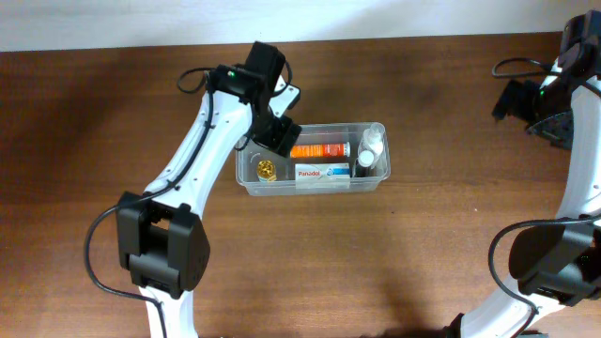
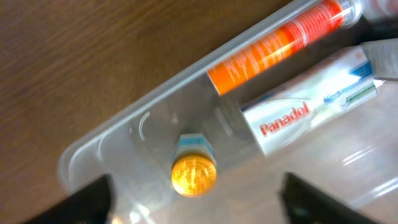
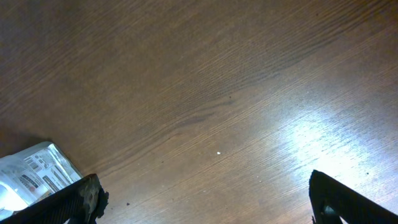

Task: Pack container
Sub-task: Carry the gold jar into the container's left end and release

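The left fingers (image 2: 87,202) are spread wide, empty, above the left end of the container (image 2: 137,140). The right fingers (image 3: 74,202), also spread, hang well apart from it. The container, a clear rimmed tub in the middle of the desk (image 1: 94,113), holds an orange tube (image 2: 273,43) and a Panadol box (image 2: 311,99).

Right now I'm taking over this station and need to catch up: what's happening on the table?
The left gripper hovers open over the left end of the clear rectangular plastic container, holding nothing. Inside lie an orange tube, a white Panadol box, a small gold-capped item and, at the right end, a white bottle. The right gripper is open too, off to the right above the brown wooden table, away from the container.
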`<state>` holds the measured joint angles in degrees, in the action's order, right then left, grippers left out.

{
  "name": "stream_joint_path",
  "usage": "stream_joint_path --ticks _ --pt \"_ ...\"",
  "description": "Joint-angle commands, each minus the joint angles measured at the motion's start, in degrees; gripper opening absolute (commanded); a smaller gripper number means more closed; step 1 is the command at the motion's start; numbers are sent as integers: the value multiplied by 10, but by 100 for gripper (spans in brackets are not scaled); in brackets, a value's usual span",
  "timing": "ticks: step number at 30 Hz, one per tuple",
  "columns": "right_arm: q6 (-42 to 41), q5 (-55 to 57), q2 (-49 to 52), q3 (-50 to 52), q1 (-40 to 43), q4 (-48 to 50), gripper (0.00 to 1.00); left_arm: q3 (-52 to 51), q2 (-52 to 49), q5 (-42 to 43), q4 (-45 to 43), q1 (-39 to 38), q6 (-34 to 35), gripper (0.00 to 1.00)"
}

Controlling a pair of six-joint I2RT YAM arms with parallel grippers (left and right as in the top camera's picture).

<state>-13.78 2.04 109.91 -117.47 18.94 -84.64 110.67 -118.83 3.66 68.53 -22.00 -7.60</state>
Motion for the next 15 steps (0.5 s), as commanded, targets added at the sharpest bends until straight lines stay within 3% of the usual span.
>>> stream_joint_path --ticks 1,15 --pt "-7 -1 1 -1 -1 0 98 42 36 -3 41 3 17 99" --pt "-7 -1 1 -1 -1 0 98 46 233 -5 167 4 17 99"
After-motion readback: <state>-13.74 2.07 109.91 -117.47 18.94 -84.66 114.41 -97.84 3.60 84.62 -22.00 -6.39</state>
